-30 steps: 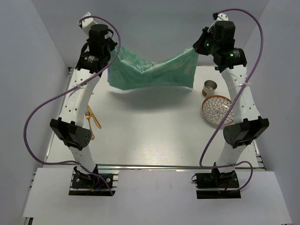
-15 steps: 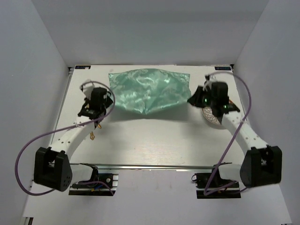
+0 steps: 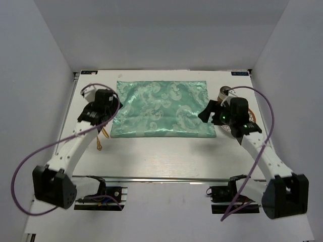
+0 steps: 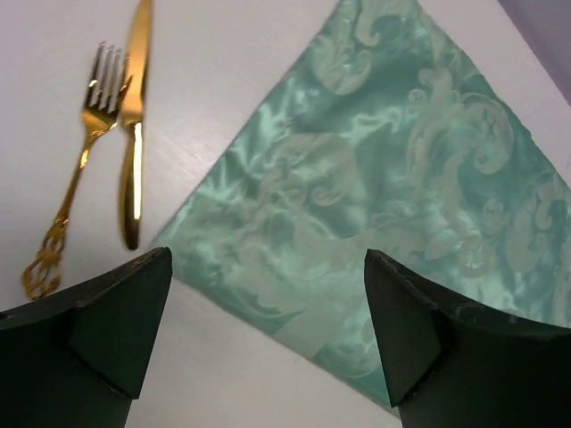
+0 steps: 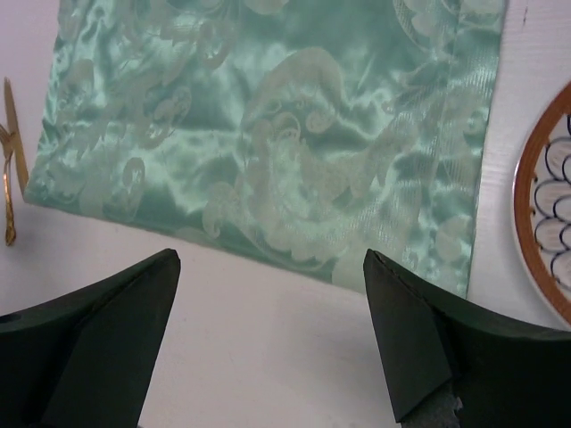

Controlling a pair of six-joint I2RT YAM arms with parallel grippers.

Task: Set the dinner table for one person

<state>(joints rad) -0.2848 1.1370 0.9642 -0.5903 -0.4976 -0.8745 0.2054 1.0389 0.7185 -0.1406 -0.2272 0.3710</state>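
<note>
Green satin cloth (image 3: 160, 108), flat on the white table (image 3: 166, 156), toward 12 o'clock from the arm bases, long axis from 9 to 3 o'clock. Well above its corner at 7 o'clock, the left tool (image 4: 268, 267), jaws spread wide, nothing between them. Over the corner at 5 o'clock, the right tool (image 5: 272, 263), likewise wide open and empty. No fold or bunching visible from above. Looks finished as a place mat, with the rest of the setting not yet on it.

Gold fork (image 4: 85, 152) and gold knife (image 4: 134, 116) side by side on bare table at 9 o'clock of the cloth, just off its edge, handles toward 6 o'clock, long axes roughly 12 to 6. Closest to the left arm.

Patterned plate (image 5: 544, 223) with a brown rim at 3 o'clock of the cloth, just beside its short edge, partly hidden under the right arm from above. Small cup (image 3: 225, 92) a little further toward 12 o'clock.

Probably plate first, a job for the right arm. Lies at 3 o'clock of that tool and needs a carry toward 9 o'clock onto the cloth's middle. Worth watching: thin rim lying flat, hard to pinch, and slippery cloth likely to wrinkle if dragged across.
</note>
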